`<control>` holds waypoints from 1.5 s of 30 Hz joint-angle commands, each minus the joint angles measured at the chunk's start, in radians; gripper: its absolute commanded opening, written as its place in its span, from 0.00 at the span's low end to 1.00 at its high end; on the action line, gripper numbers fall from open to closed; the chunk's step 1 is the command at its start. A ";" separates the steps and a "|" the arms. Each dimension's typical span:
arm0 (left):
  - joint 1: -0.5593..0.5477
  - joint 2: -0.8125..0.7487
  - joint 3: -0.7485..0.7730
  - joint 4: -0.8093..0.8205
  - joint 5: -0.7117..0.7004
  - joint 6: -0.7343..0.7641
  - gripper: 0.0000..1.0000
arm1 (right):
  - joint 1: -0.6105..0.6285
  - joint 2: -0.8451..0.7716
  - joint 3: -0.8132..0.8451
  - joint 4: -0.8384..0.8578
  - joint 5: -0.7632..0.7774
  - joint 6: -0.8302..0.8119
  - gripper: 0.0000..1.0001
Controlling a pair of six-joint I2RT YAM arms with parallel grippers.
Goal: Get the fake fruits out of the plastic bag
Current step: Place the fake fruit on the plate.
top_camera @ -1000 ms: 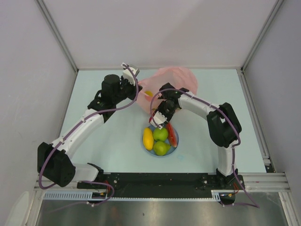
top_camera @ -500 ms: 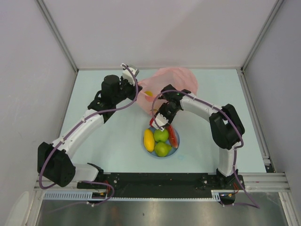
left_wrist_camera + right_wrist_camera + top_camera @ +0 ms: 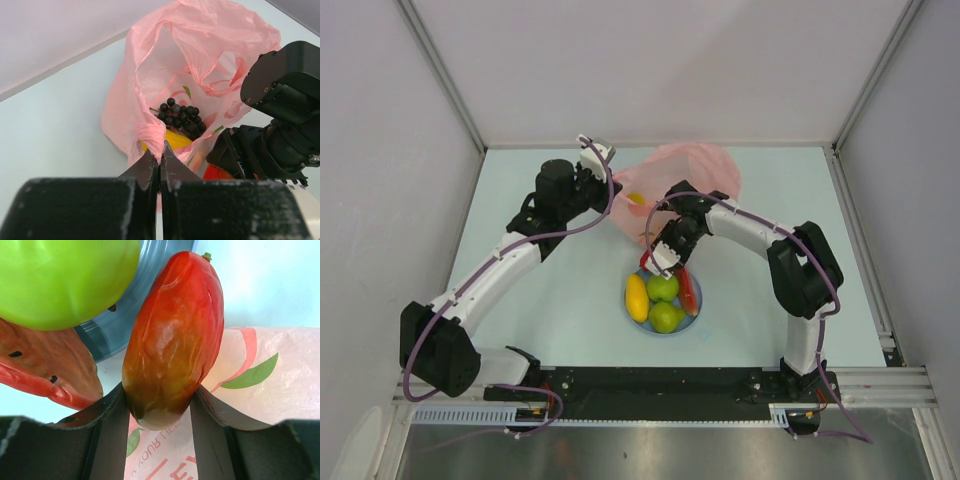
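Observation:
The pink plastic bag [image 3: 692, 168] lies at the back of the table, its mouth toward the near side. My left gripper [image 3: 618, 192] is shut on the bag's rim, which shows bunched between the jaws in the left wrist view [image 3: 159, 152]. Inside the bag [image 3: 200, 55] lie a dark grape bunch [image 3: 180, 115] and a yellow fruit [image 3: 172, 140]. My right gripper [image 3: 660, 260] is shut on a red-orange fruit [image 3: 172, 340] just outside the bag's mouth, at the far edge of the blue plate [image 3: 640, 322].
The plate holds a yellow fruit [image 3: 636, 296], a green apple [image 3: 663, 287], a green pear [image 3: 665, 316] and a red piece [image 3: 688, 290]. In the right wrist view the plate's rim [image 3: 117, 320], a green fruit [image 3: 65, 280] and a red slice [image 3: 45, 370] lie left of the held fruit.
My right gripper has moved a little toward the plate with the red-orange fruit in it. The left gripper has kept its hold on the bag.

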 commanded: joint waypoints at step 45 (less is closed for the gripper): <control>0.015 0.021 0.001 0.063 0.007 -0.046 0.00 | -0.093 -0.105 -0.169 0.121 -0.243 -0.420 0.68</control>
